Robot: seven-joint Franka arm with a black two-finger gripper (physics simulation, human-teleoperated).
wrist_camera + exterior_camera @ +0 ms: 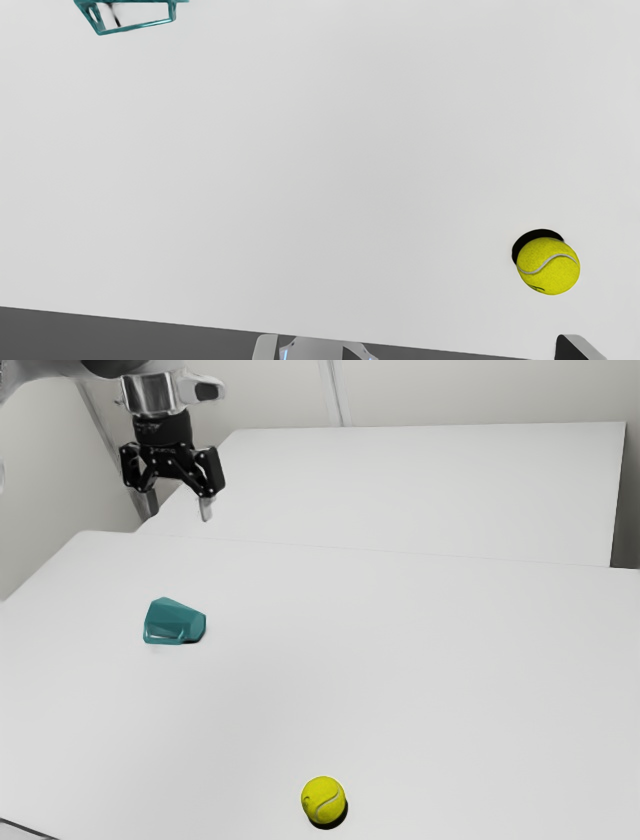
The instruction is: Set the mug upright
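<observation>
Glossy teal faceted mug (pixel 174 622), lying on its side; black two-finger gripper (pixel 178 510), wide open, empty. Risk: off-centre closing could roll the mug.

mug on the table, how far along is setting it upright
By the look of it, nothing is done yet: the teal mug lies on its side on the white table. Nothing is in hand: the gripper hangs open above the tabletop, apart from the mug. Left to do, most likely: reach the mug, grasp it, turn it upright, set it down and let go.
</observation>
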